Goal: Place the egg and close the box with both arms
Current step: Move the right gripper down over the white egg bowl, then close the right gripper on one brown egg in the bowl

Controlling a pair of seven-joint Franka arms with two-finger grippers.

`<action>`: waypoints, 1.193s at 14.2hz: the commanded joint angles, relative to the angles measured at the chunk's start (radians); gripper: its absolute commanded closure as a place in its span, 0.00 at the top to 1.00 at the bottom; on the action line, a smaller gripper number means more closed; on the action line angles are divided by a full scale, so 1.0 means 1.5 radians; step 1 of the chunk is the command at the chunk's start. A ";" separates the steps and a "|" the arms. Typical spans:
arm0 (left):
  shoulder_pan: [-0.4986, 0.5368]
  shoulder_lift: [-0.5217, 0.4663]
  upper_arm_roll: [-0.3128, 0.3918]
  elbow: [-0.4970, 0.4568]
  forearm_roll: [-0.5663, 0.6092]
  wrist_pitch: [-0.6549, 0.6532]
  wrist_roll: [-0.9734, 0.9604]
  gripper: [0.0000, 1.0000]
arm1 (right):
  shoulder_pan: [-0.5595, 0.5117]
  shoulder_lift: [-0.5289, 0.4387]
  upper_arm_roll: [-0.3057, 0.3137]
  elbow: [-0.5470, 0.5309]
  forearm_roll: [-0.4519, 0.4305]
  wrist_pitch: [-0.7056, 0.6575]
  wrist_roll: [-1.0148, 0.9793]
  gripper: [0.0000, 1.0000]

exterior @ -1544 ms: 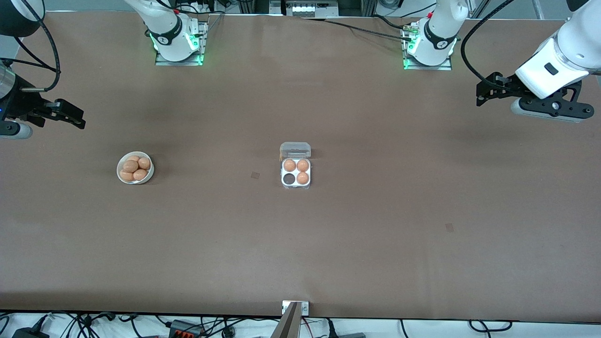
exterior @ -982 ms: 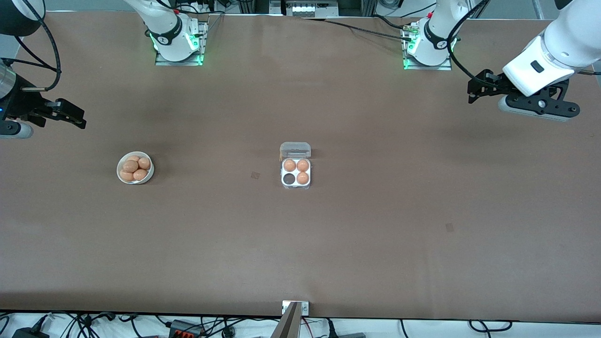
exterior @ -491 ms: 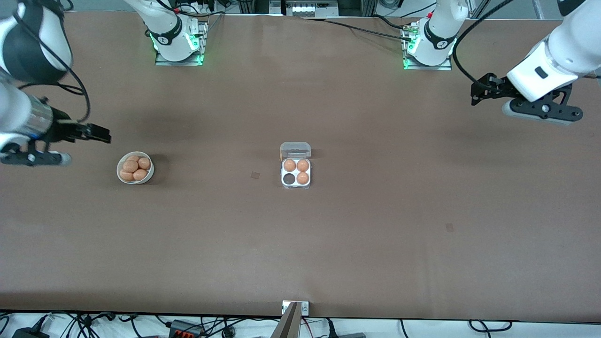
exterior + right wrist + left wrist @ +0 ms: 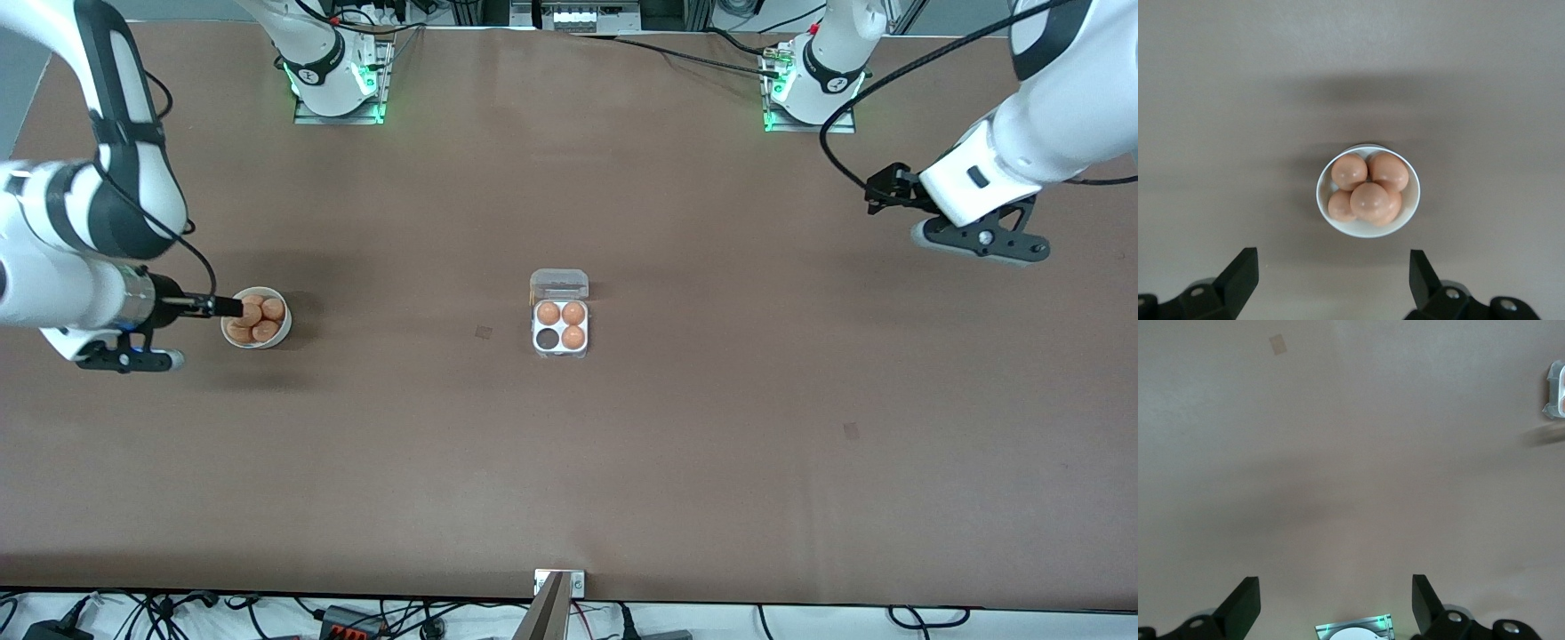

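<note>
Hanging over the bowl (image 4: 256, 317) toward the right arm's end of the table (image 4: 622, 462), the right gripper (image 4: 222, 307) had its fingers (image 4: 1238, 273) spread wide apart and held nothing. Its wrist view looked straight down on the round white bowl, which sat between the two fingertips and well below them. Four or five tan-orange eggs (image 4: 1368, 187) lay heaped in that bowl, touching one another, with one egg (image 4: 1369, 201) resting on top of the pile. The box (image 4: 560, 325) stood near the middle of the table, well apart from the bowl. Its clear lid (image 4: 559, 284) was swung open and lay on the side farther from the front camera. Three of its four cells held eggs; the fourth cell (image 4: 548, 339), on the nearer row and toward the right arm's end, showed dark and empty. The left gripper (image 4: 880, 191) hung in the air over bare table toward the left arm's end, well apart from the box. Its fingers (image 4: 1245, 603) also stood wide apart and empty, and only a corner of the box showed at the edge of its wrist view. A small tape patch (image 4: 483, 332) lay on the table beside the box.
</note>
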 commanded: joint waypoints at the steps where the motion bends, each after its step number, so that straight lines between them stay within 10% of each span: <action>1: 0.006 0.013 0.000 0.035 0.004 -0.019 0.011 1.00 | -0.008 0.034 0.006 0.008 0.006 0.012 0.006 1.00; 17: 0.007 0.015 0.004 0.036 0.005 -0.037 0.010 1.00 | -0.040 0.114 0.006 0.004 0.003 0.001 -0.005 0.92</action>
